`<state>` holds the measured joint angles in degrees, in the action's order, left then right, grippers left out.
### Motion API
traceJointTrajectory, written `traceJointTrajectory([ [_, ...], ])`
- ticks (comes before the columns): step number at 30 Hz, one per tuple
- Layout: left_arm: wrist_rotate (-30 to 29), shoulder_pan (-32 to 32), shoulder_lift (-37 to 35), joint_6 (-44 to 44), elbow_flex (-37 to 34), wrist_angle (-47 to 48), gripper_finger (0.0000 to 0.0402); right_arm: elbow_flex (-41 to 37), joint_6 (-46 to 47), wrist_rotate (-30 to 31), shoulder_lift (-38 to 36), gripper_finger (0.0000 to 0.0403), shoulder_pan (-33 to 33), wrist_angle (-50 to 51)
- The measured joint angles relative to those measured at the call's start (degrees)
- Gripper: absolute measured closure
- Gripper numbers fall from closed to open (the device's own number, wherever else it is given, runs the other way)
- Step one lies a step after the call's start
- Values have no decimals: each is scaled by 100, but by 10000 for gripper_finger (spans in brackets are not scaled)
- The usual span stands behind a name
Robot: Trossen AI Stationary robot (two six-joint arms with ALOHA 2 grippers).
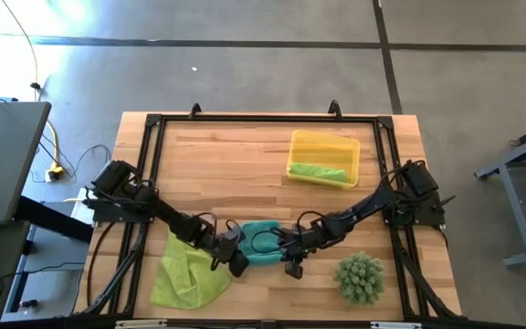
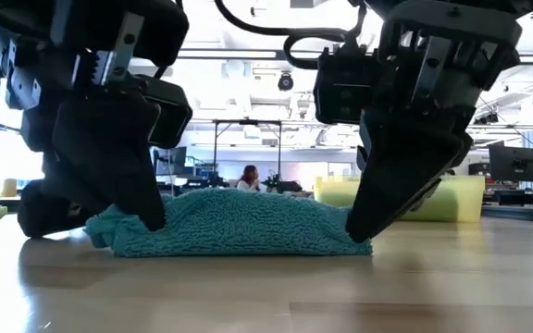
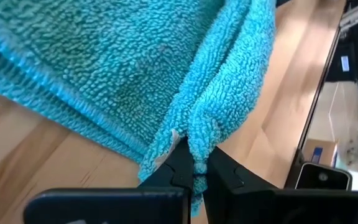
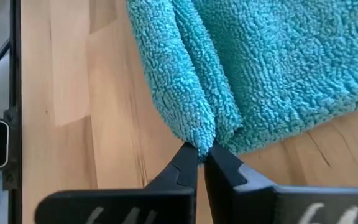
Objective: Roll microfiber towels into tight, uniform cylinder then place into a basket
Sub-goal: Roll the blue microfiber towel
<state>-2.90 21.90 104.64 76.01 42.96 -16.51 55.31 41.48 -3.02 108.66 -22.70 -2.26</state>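
One rolled lime-green towel lies in the yellow basket; both claws, left claw and right claw, pinch the teal towel near the table's front edge, and another lime-green towel lies unrolled.

The surface is pale wooden planking bordered by a black metal frame. A spiky green ball-shaped plant sits near its front right corner. The floor around it is grey concrete crossed by dark seams. To the left stands a grey cabinet top, with a yellow plug and a yellow cable on the floor beside it. At the far right, part of a grey metal stand shows. In the low view the room behind holds desks with monitors, ceiling lights, and a seated person far off.
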Motion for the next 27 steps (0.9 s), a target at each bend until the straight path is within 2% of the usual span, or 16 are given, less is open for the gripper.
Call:
traceJointTrajectory([
  [5, -23, 19, 0, 185, 2, 18, 397, 61, -547, -131, 0, 376, 11, 54],
  [11, -7, 23, 0, 343, 4, 82, 397, 321, -1450, -539, -233, 290, 82, 832],
  [14, 9, 23, 0, 469, 4, 165, 397, 387, -1869, -626, -429, 266, 26, 1056],
  [17, 67, 23, 0, 529, 7, 214, 397, 387, -2803, 33, -512, 265, -306, 801],
  [21, 99, 23, 0, 593, 6, 231, 397, 393, -4326, 1552, -417, 282, -857, 465],
  [23, 104, 26, 0, 595, 4, 236, 397, 393, -4752, 2251, -293, 290, -1045, 234],
  [25, 114, 26, 0, 599, 4, 240, 397, 393, -5007, 2554, -161, 296, -1140, -123],
  [27, 117, 26, 2, 608, 4, 242, 397, 393, -5247, 2539, -12, 300, -1158, -460],
])
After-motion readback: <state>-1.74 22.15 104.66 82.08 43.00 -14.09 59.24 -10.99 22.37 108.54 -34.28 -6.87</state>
